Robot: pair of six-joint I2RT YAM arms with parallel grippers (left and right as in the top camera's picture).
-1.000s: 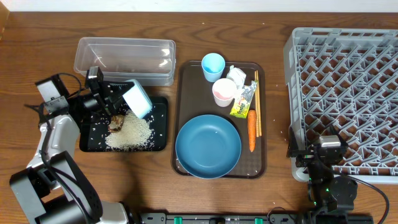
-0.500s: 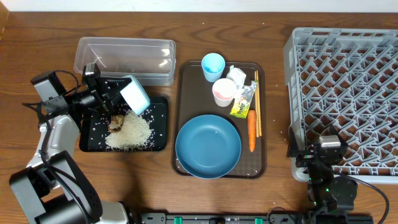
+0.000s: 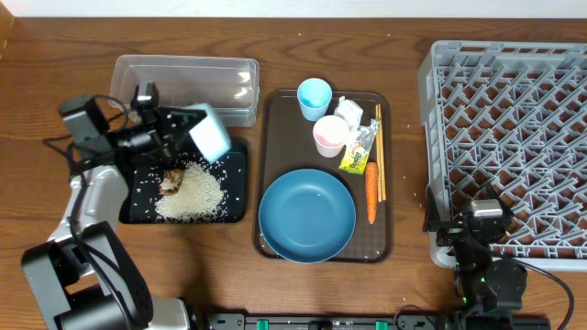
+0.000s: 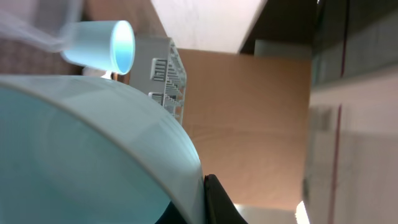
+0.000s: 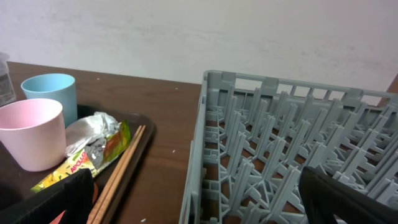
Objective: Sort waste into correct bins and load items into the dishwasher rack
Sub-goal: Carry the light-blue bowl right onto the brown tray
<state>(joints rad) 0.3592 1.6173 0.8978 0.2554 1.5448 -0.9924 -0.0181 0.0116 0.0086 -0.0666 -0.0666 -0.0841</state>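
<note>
Left wrist is mostly blocked for you: the bowl [image 4: 81, 155] fills the lower left and runs off the frame, and only one dark finger [image 4: 214, 199] pokes out at the bottom edge. Past the rim you get the blue cup [image 4: 99, 46], sideways in frame, and a sliver of the rack [image 4: 166, 71]. The rest is blur

Overhead gives what that view can't. Left gripper [image 3: 182, 137] is clamped on the bowl, which is in the air and tipped well off level. It's over the far edge of the black tray [image 3: 240, 213], just beside the tub [image 3: 183, 87]. You can't tell from above which way its mouth faces. Rice [image 3: 194, 192] is piled in the black tray, with the brown lump [image 3: 171, 181] touching the pile's left side

Right gripper [image 3: 461, 220] is spread wide and holds nothing, at the rack's near-left corner. In right wrist its fingers are just dark blurs in the bottom corners. That view catches the pink cup [image 5: 34, 134], wrapper [image 5: 87, 155], chopsticks and a bit of the carrot, but not the plate

Overhead, the plate [image 3: 306, 215] sits on the near half of the brown tray [image 3: 275, 119]. The chopsticks lie along its right side, long axis near-to-far. The carrot [image 3: 371, 192] is parallel just beside them, thick end far, tip toward the robot. Paper [image 3: 348, 112] sits between the blue cup and the chopsticks. The rack is cut off at the right edge
</note>
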